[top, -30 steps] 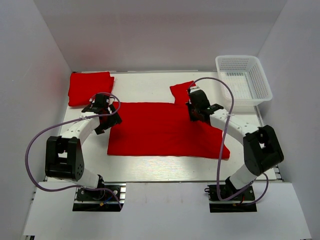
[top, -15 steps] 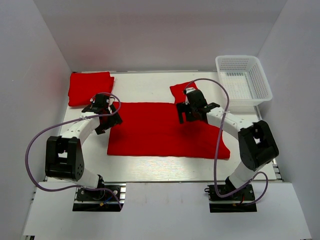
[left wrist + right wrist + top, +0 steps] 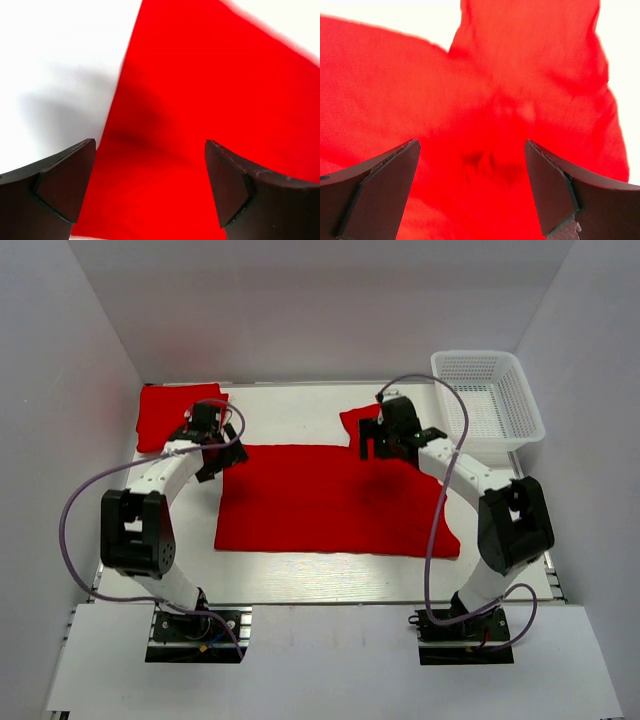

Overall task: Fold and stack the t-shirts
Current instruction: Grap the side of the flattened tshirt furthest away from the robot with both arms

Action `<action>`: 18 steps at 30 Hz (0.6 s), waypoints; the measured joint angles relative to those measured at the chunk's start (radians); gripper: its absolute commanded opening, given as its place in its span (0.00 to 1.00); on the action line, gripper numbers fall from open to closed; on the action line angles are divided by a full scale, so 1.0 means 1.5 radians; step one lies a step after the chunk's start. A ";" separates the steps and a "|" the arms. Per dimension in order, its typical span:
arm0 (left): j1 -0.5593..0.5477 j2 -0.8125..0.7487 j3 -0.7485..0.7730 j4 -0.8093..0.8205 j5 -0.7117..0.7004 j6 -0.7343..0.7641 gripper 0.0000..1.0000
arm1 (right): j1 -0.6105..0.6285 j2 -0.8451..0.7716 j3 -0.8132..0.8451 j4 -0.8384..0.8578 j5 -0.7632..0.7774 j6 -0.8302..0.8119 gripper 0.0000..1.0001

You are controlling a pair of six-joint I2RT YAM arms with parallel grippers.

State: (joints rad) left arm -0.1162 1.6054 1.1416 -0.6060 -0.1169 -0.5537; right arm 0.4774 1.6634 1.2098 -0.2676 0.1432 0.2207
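A red t-shirt [image 3: 330, 502] lies spread flat in the middle of the table, with one sleeve [image 3: 356, 421] sticking out at its far edge. A second red t-shirt [image 3: 172, 412] lies folded at the back left. My left gripper [image 3: 214, 445] is open over the spread shirt's far left corner; the left wrist view shows the red cloth [image 3: 210, 115] and its edge between the apart fingers [image 3: 65, 185]. My right gripper [image 3: 379, 446] hangs open over the sleeve's base. In the right wrist view the rumpled red cloth [image 3: 520, 95] fills most of the frame and nothing is gripped.
A white mesh basket [image 3: 487, 405] stands at the back right corner. White walls close in the table on the left, right and back. Purple cables loop from both arms over the table.
My right gripper has opened, let go of the shirt's far edge and moved back toward the sleeve. My left arm has moved toward the back, up to the shirt's far left corner.
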 measured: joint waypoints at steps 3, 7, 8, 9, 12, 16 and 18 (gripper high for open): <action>0.003 0.054 0.071 0.012 -0.004 0.006 1.00 | -0.019 0.055 0.087 0.004 0.007 0.007 0.90; 0.007 0.136 0.154 0.025 -0.008 0.016 1.00 | -0.045 0.149 0.212 0.006 0.005 0.013 0.90; 0.008 0.160 0.173 0.028 -0.012 0.019 1.00 | -0.051 0.171 0.239 0.004 0.004 0.013 0.90; 0.010 0.183 0.191 0.028 -0.016 0.022 1.00 | -0.058 0.194 0.266 0.004 0.002 0.013 0.90; 0.011 0.249 0.238 0.024 -0.034 0.033 1.00 | -0.075 0.271 0.356 -0.002 -0.001 0.009 0.90; 0.014 0.317 0.272 0.031 -0.046 0.057 1.00 | -0.096 0.374 0.476 0.005 -0.002 0.003 0.90; 0.014 0.335 0.273 0.040 -0.047 0.067 1.00 | -0.105 0.419 0.517 0.017 -0.008 -0.001 0.90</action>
State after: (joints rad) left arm -0.0948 2.1086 1.5513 -0.5465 -0.1875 -0.4538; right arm 0.3195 2.2913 1.9858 -0.2417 0.1307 0.2199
